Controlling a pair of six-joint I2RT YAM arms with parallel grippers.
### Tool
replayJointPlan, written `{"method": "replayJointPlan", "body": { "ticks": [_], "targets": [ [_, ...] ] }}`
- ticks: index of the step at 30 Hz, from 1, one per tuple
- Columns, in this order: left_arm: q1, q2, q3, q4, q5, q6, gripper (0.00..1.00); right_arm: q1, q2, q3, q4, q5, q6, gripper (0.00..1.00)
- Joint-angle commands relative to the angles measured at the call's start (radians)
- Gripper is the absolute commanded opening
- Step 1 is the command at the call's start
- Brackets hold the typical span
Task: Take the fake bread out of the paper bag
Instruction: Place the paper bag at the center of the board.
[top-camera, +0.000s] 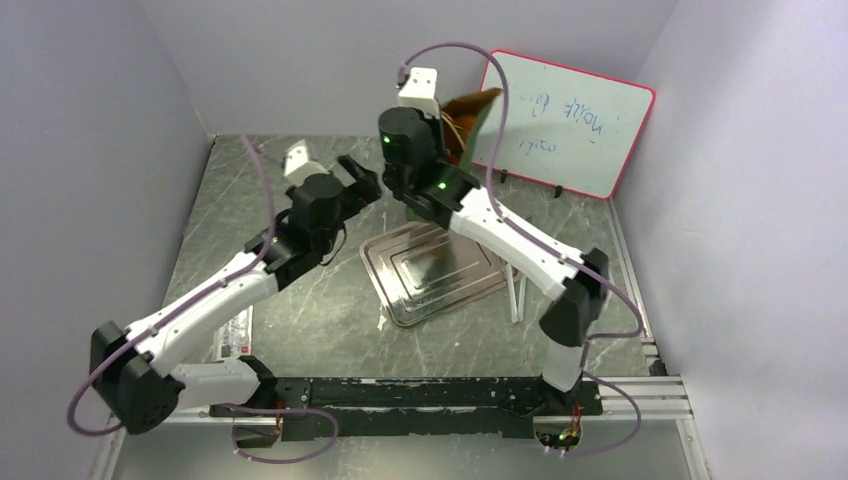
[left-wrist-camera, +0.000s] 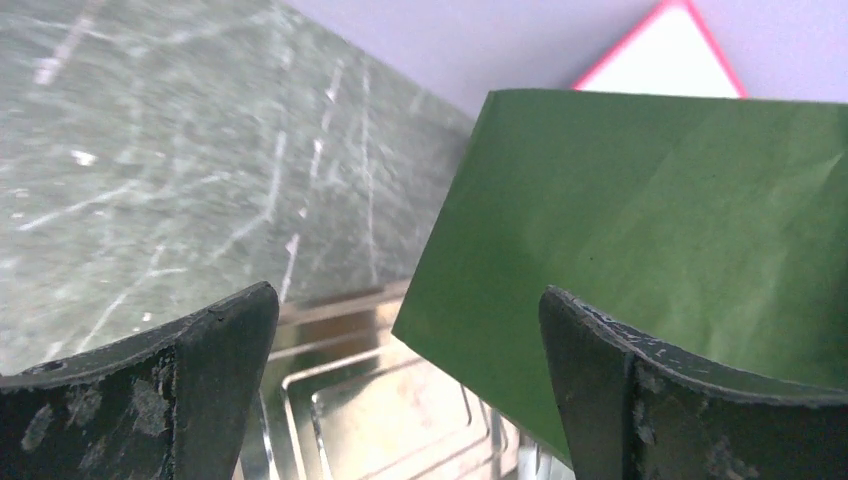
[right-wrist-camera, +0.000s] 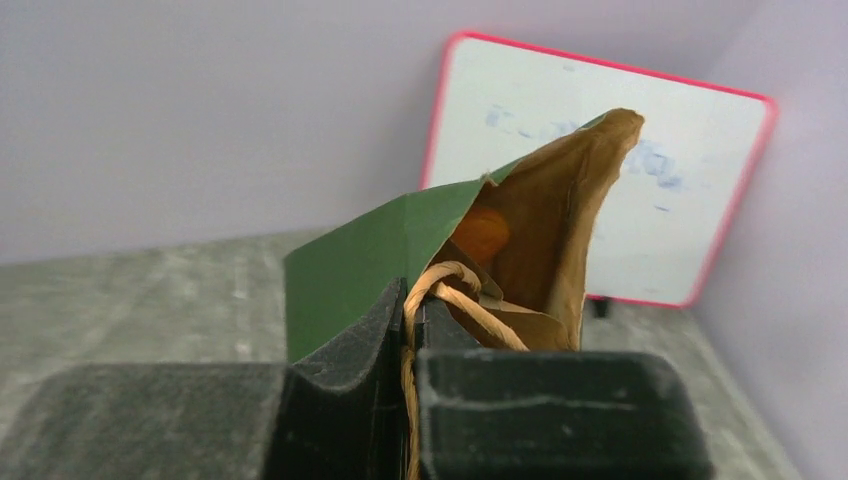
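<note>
Working over a scratched grey-green table (top-camera: 240, 210), with a pink-edged whiteboard (top-camera: 565, 125) propped at the far right corner. Near the middle, lying flat, a silver metal tray (top-camera: 430, 275). Above its far edge, tilted and apparently lifted clear of the surface: the paper bag (left-wrist-camera: 650, 230), green outside, brown inside, mouth open. Pinched at the rim by the right gripper (right-wrist-camera: 412, 300), clamped tight on the bag wall and the tan cord handle (right-wrist-camera: 455, 290) together. Just beside the bag's green flank, the left gripper (left-wrist-camera: 408, 300), spread wide and holding nothing. Deep inside the bag, an orange glimpse of the fake bread (right-wrist-camera: 482, 235) (one piece at most visible; how many more, impossible to say). None seen outside the bag, so probably early in the job.

Risks from here, by judgement only:
- Hanging thin paper from one pinched edge with weight inside: likely to tear or slip free if jerked.
- Tipping too fast: could send glossy loaves rolling past the tray and across the table.
- Reaching in with the open left gripper: could crumple the mouth shut or knock the bag out of the pinch.
- Snagging a finger in the cord loop on the way in or out.
</note>
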Motion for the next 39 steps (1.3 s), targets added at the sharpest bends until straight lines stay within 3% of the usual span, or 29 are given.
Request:
{"method": "replayJointPlan", "body": {
  "ticks": [1,10,15,21,33,35,36,39],
  "targets": [
    [0.042,-0.131,-0.055,-0.057,-0.239,-0.152,0.98,0.028,0.128,0.268,0.01,-0.069,0.014,0.0],
    [0.132,-0.308,-0.079,-0.174,-0.44,-0.255,0.96,0.102,0.415,0.59,-0.064,-0.162,0.148,0.0],
    [0.14,-0.395,-0.11,-0.126,-0.5,-0.216,0.96,0.144,0.473,0.595,-0.02,-0.231,0.208,0.0],
    [0.146,-0.432,-0.098,-0.185,-0.551,-0.231,0.96,0.198,0.585,0.7,-0.031,-0.253,0.206,0.0],
    [0.15,-0.465,-0.105,-0.237,-0.607,-0.275,0.96,0.237,0.62,0.691,-0.056,-0.315,0.238,0.0],
    [0.151,-0.461,-0.101,-0.245,-0.611,-0.28,0.96,0.238,0.61,0.658,-0.04,-0.334,0.239,0.14],
    [0.15,-0.46,-0.102,-0.241,-0.614,-0.276,0.96,0.238,0.603,0.649,-0.033,-0.348,0.241,0.29],
    [0.15,-0.465,-0.108,-0.227,-0.62,-0.268,0.96,0.24,0.603,0.653,-0.028,-0.381,0.233,0.59]
  ]
}}
